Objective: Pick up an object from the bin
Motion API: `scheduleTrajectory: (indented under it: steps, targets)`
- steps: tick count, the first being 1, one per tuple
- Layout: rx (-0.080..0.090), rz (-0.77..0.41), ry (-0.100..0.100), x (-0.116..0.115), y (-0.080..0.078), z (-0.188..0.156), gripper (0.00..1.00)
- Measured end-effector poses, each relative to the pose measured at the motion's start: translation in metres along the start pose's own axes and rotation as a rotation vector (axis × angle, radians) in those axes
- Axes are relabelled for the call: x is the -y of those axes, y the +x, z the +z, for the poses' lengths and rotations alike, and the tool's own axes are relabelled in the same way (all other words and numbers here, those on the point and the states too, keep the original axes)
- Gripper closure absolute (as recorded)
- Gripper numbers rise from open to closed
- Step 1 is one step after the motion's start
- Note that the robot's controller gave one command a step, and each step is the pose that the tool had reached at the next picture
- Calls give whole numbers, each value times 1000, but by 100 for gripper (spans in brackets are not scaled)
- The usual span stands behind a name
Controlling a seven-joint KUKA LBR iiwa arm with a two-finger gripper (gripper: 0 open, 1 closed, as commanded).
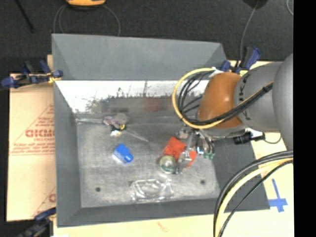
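Approach looked the step in hand: your gripper (190,154) hung low over the orange-red block (173,145) beside the shiny ball (168,164), its opening impossible to tell, so you next needed a square closing.

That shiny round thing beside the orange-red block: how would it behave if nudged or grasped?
The shiny round thing looks ball-like, so it would probably roll across the bin floor if nudged. Its glossy surface may slip in a grasp.
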State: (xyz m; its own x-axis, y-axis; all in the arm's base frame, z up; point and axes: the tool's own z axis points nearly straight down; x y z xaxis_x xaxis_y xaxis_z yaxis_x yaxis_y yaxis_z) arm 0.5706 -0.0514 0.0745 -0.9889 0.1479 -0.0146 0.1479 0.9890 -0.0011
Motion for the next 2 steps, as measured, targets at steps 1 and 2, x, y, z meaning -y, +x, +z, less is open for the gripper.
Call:
scheduleTrajectory:
  steps: [1,2]
  targets:
    - [6,-4,1,1,-2,-2,100]
    - [-4,-234,0,13,11,-136,100]
